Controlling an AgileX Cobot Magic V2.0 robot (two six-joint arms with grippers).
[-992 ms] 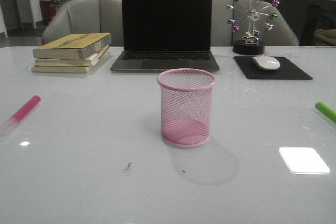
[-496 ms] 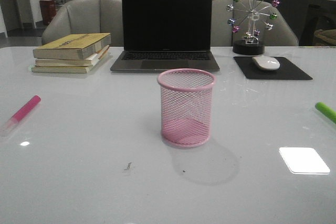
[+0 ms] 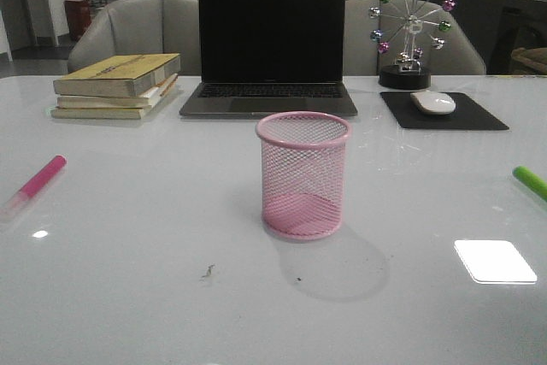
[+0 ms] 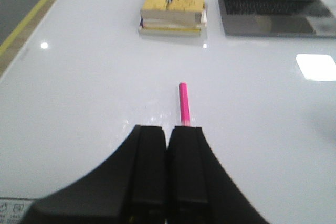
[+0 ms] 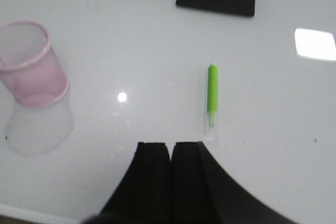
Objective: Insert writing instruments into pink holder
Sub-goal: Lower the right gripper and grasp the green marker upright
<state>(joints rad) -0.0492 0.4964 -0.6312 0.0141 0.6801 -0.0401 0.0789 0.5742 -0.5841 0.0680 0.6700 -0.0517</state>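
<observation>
Two markers lie flat, pink [image 3: 34, 184] far left, green [image 3: 530, 183] far right; holder [image 3: 302, 174] centre; both pincers [image 4: 167, 145] [image 5: 170, 156] pressed together.

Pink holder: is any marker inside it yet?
No, the pink holder is empty; the pink marker and green marker lie on the table.

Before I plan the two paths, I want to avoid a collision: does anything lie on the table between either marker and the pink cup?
Nothing visible does. The magenta marker lies left of the pink cup and the green marker lies right of it, with bare table between each. The books, laptop and mouse sit farther back.
</observation>
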